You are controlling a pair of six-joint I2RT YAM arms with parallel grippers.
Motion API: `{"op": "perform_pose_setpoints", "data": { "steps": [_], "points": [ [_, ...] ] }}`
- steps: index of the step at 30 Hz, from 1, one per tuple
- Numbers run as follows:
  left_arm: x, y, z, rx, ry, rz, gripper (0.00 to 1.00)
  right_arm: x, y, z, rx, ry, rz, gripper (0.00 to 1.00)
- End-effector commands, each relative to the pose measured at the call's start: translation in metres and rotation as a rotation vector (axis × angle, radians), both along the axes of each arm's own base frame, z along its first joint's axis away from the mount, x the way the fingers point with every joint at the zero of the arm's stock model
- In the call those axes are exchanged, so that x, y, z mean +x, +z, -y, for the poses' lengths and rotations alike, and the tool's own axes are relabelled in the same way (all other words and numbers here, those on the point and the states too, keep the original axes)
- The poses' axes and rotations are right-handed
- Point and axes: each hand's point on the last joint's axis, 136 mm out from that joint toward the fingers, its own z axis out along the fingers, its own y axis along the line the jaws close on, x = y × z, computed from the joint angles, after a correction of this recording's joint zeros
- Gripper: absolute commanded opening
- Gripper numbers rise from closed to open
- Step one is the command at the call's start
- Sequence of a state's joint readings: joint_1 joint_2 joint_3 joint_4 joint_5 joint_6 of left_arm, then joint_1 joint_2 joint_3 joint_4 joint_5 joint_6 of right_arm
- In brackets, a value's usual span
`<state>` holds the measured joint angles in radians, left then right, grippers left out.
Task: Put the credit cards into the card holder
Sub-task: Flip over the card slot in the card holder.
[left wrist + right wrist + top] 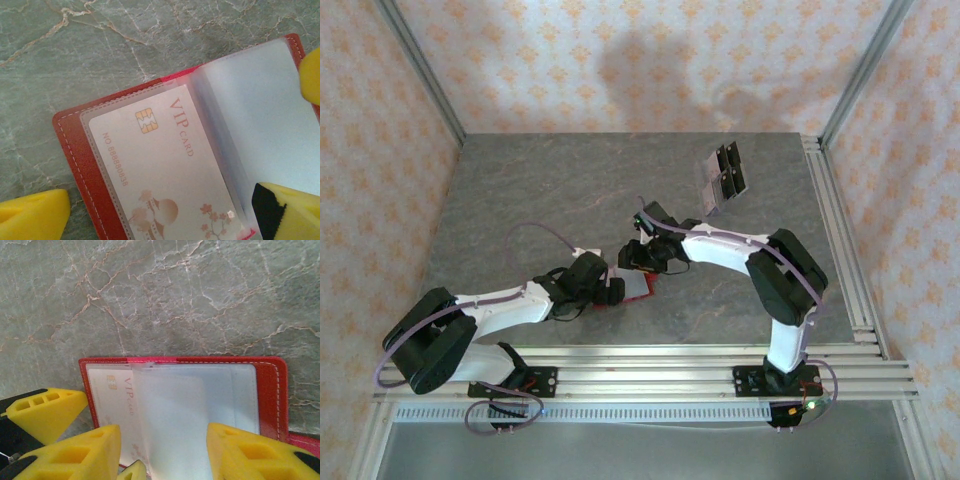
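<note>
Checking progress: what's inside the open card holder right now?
One VIP card sits in a clear sleeve of the card holder. The frosted leaves beside it hide whatever lies behind them.

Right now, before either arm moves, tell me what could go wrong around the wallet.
1. The left pincer and the right pincer crowd the open wallet from both sides; they could knock together.
2. Neither looks clamped on the wallet, so it may slide or fold shut when a card is pushed in.
3. A clear sleeve stands loose between the right pincer's fingers; closing there might crease it.
</note>
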<state>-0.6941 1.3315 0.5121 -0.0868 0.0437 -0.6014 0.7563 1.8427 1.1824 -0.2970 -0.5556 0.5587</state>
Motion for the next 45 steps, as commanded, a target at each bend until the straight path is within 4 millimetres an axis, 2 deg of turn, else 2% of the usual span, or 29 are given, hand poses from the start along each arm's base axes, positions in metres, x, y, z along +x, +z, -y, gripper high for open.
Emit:
{"op": "perform_pose_setpoints", "data": {
  "steps": [1,8,17,21,31,45],
  "points": [
    [-0.005,-0.009,-0.004,0.014,0.005,-0.010,0.95,0.001,-0.002,-0.007,0.046,-0.015,-0.020,0.48],
    [-0.005,-0.008,-0.004,0.013,0.006,-0.006,0.95,-0.001,-0.005,-0.015,0.074,-0.008,-0.040,0.48],
    [-0.002,0.001,0.000,-0.002,-0.004,0.013,0.96,0.012,-0.009,0.008,-0.017,-0.035,0.016,0.48],
    [-0.001,0.003,0.000,-0.003,-0.005,0.018,0.96,0.013,-0.015,0.009,-0.042,-0.014,0.011,0.48],
    [0.000,0.006,0.002,-0.015,-0.013,0.024,0.98,0.005,-0.027,-0.003,-0.026,0.024,-0.036,0.48],
    [0.000,0.012,0.010,-0.048,-0.040,0.035,0.99,-0.004,-0.019,-0.021,0.024,0.043,-0.043,0.47]
  ]
}}
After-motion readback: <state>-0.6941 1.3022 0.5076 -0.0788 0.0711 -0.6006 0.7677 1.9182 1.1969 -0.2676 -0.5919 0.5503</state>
